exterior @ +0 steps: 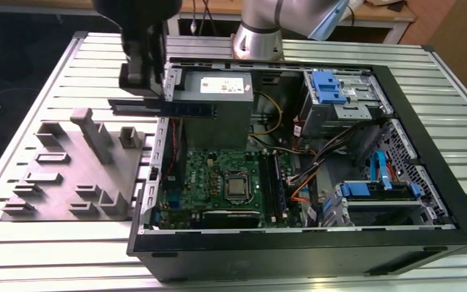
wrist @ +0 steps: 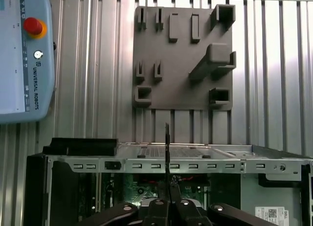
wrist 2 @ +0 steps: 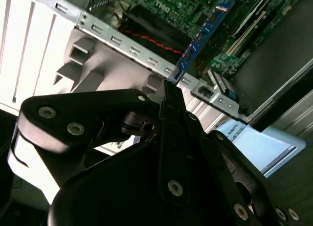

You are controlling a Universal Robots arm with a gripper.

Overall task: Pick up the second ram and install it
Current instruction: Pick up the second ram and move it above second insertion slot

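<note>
Single arm (exterior: 259,35), exterior view: a silver-grey joint with a pale blue cap sits at the rear, and the dark wrist housing hangs vertically toward the exterior view's left. The tool (exterior: 146,97) points straight down from this housing. In both wrist views, 2 black linkage bars, each pinned with round rivets, converge from either side on the centre line. There the fingers (wrist 2: 171,119) are drawn close together. They clamp the second ram (exterior: 189,110) by its flat faces, and the stick is carried level with its long edge horizontal.
</note>
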